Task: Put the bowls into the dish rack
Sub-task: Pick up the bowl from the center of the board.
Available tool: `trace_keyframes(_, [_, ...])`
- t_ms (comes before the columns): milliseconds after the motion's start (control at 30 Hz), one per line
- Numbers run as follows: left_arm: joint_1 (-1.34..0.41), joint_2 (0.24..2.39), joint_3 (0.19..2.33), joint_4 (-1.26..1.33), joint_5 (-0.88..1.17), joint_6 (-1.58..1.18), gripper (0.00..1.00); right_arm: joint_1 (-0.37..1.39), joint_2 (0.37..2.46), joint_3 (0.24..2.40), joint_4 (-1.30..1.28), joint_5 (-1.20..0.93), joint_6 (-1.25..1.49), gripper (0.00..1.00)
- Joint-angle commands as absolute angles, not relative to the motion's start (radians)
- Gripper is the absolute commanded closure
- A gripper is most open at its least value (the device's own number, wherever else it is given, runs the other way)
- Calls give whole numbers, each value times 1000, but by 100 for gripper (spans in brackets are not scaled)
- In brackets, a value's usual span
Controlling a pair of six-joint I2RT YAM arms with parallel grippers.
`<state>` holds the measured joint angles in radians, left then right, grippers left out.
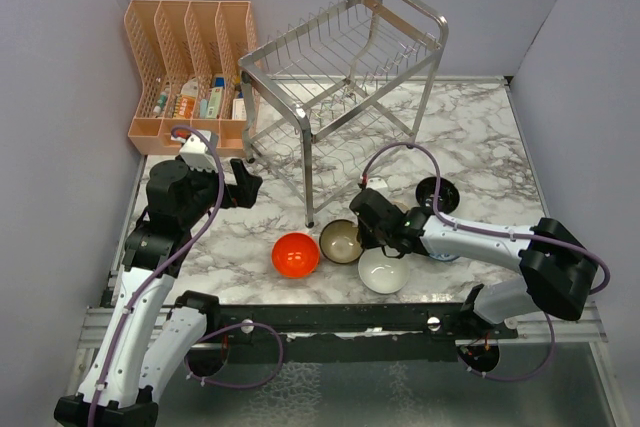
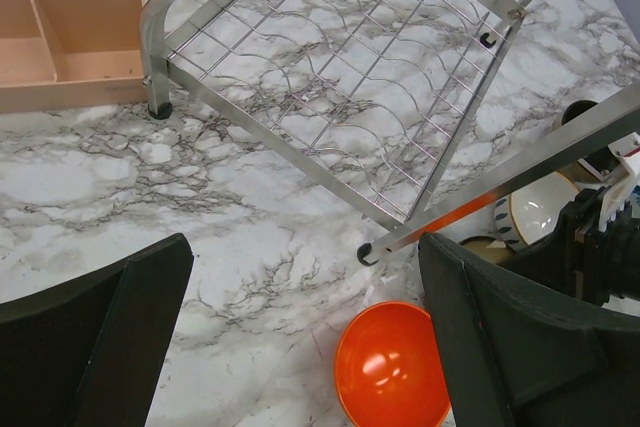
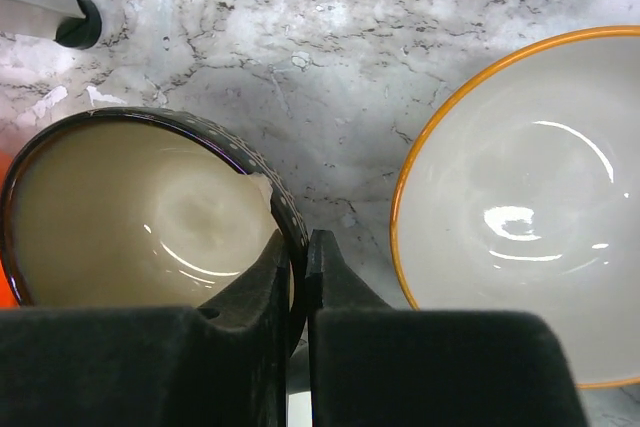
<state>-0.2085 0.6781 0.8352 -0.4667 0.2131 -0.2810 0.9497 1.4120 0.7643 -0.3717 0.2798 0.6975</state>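
The steel wire dish rack (image 1: 340, 57) stands at the back centre and holds no bowls. In front of it on the marble lie a red-orange bowl (image 1: 296, 254), a dark brown bowl with a cream inside (image 1: 341, 241) and a white bowl (image 1: 383, 270). My right gripper (image 3: 298, 242) is shut on the dark brown bowl's (image 3: 140, 207) rim, one finger inside and one outside. Next to it lies the white bowl (image 3: 520, 207), orange at the rim. My left gripper (image 2: 300, 337) hangs open above the table, left of the red-orange bowl (image 2: 390, 367). A blue-patterned bowl (image 2: 535, 212) shows under my right arm.
A peach slotted organiser (image 1: 190, 47) with small bottles stands at the back left, beside the rack. A dark round object (image 1: 438, 193) lies right of the rack's front legs. The rack's lower tier (image 2: 340, 77) spreads in front of my left gripper. Grey walls close in both sides.
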Motion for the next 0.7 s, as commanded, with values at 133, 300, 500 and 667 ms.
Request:
trace_keyframes(133, [-215,663,844,-475,185,-273,1,964,1339,848,-421,414,688,99])
trace_keyframes(300, [-217,660,844,-476,186,-278,1,964,1321,890,-414,476,636,99])
trace_keyframes(500, [-221,659,852,-481,186,-280,1,965,1344,983,-401,624,567,99])
trace_keyframes(667, [-224,655,863,-491,183,-280,1,965,1387,1055,-404,756,525,99])
